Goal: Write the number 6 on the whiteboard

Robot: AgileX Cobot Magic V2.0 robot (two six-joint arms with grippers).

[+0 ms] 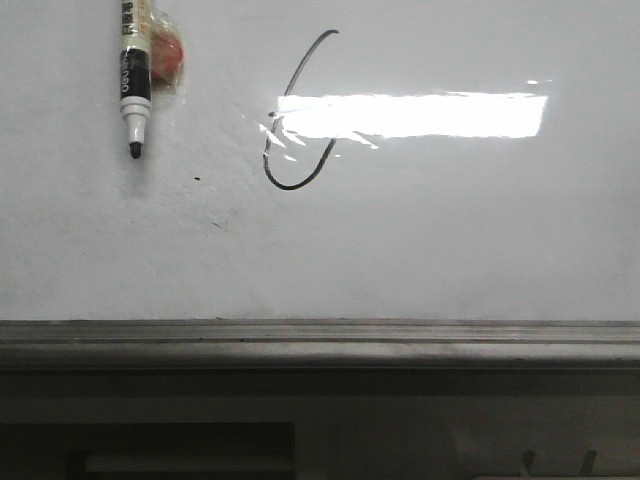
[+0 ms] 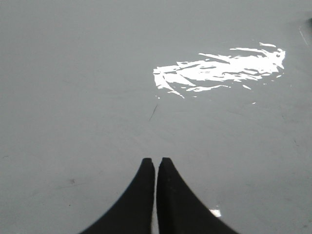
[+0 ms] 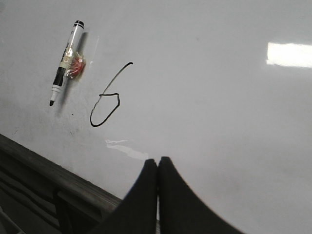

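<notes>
A black number 6 (image 1: pixel 297 120) is drawn on the glossy whiteboard (image 1: pixel 450 230), its loop partly washed out by a bright light reflection; in the right wrist view the number 6 (image 3: pixel 106 100) shows whole on the whiteboard (image 3: pixel 219 122). A black-and-white marker (image 1: pixel 133 75) hangs uncapped at the board's upper left, tip down, stuck there with a red pad; the marker (image 3: pixel 65 63) sits left of the digit. My left gripper (image 2: pixel 156 161) is shut, empty, facing bare whiteboard (image 2: pixel 73 97). My right gripper (image 3: pixel 157 160) is shut, empty, off the board below the digit.
A grey metal ledge (image 1: pixel 320 340) runs along the board's bottom, with dark furniture beneath it; the ledge (image 3: pixel 48 175) appears beside my right fingers. A tiny black dot (image 1: pixel 197 180) lies left of the digit. A short faint stroke (image 2: pixel 153 112) marks the board ahead of my left gripper.
</notes>
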